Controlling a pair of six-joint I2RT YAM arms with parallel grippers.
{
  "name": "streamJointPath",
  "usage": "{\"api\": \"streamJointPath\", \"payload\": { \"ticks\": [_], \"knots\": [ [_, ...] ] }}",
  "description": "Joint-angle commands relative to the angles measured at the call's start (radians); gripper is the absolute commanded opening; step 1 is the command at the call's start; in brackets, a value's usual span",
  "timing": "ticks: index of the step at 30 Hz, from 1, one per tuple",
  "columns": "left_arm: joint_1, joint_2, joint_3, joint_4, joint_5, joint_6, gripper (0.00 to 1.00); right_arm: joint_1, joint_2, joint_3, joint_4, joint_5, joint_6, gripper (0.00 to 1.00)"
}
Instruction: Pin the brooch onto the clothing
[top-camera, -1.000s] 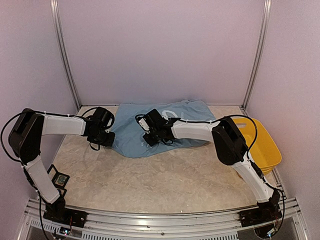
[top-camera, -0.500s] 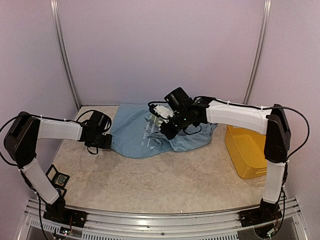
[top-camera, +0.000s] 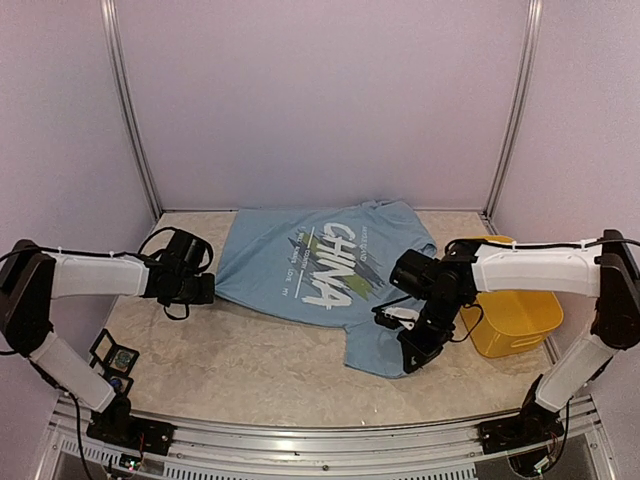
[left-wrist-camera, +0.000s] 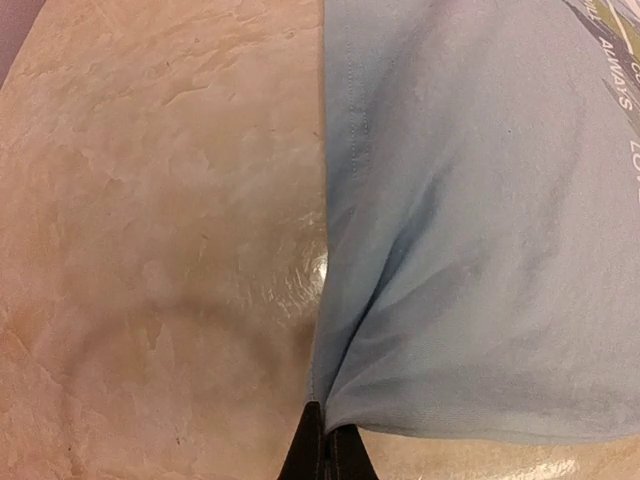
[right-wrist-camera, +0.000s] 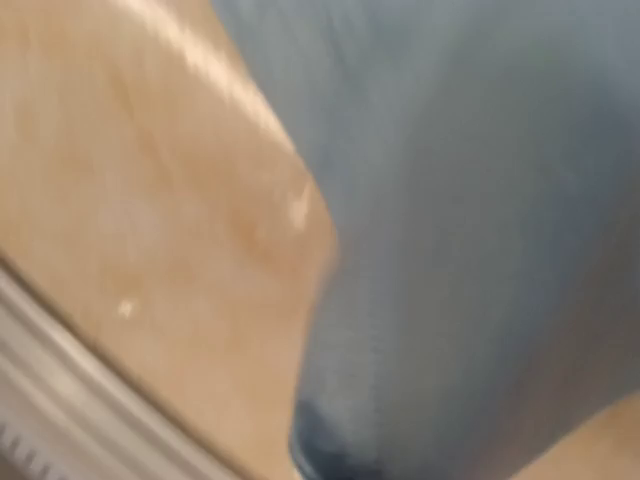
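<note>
1. Our left gripper (left-wrist-camera: 325, 445) is clenched on the side hem of the light blue T-shirt (top-camera: 300, 270), and the cloth fans away from its fingertips.
2. Our right gripper (top-camera: 408, 356) is pinched shut on a sleeve of the shirt. Its wrist view is blurred, with cloth bunching at the tips.
3. Between and beyond both pairs of fingers the shirt lies spread on the table (top-camera: 250, 365), CHINA print up.
4. We judge the laying-out nearly done. We cannot find the brooch near either set of fingertips, so fetching and pinning remain.

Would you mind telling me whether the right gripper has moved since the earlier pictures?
Yes. The right gripper, shut on the T-shirt, has swung rightward and toward the near rail, ending beside the yellow bin.
</note>
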Motion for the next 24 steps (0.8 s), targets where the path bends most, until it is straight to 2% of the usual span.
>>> {"api": "streamJointPath", "payload": {
  "ticks": [1, 5, 8, 14, 18, 19, 21, 22, 24],
  "knots": [
    [-0.019, -0.065, -0.034, -0.041, -0.051, -0.067, 0.00, -0.015, -0.048, -0.014, -0.168, -0.081, 0.086, 0.00],
    [-0.042, -0.108, -0.050, -0.091, -0.075, -0.112, 0.00, -0.020, -0.075, -0.009, -0.267, -0.079, 0.084, 0.00],
    [-0.085, -0.160, -0.066, -0.150, -0.109, -0.161, 0.00, -0.021, -0.101, -0.022, -0.317, -0.133, 0.076, 0.00],
    [-0.169, -0.266, -0.101, -0.226, -0.120, -0.284, 0.00, -0.020, -0.127, -0.110, -0.322, -0.237, 0.046, 0.00],
    [-0.252, -0.295, -0.107, -0.319, -0.206, -0.369, 0.00, -0.012, -0.128, -0.194, -0.300, -0.273, 0.032, 0.00],
    [-0.268, -0.300, -0.110, -0.335, -0.212, -0.388, 0.06, -0.012, -0.131, -0.202, -0.296, -0.273, 0.032, 0.09],
    [-0.303, -0.310, -0.112, -0.363, -0.234, -0.435, 0.27, -0.012, -0.139, -0.172, -0.295, -0.251, 0.039, 0.32],
    [-0.328, -0.317, -0.107, -0.379, -0.262, -0.459, 0.39, -0.012, -0.147, -0.135, -0.298, -0.221, 0.049, 0.40],
    [-0.379, -0.347, -0.073, -0.419, -0.344, -0.492, 0.54, -0.020, -0.153, -0.034, -0.309, -0.136, 0.070, 0.50]
  ]
}}
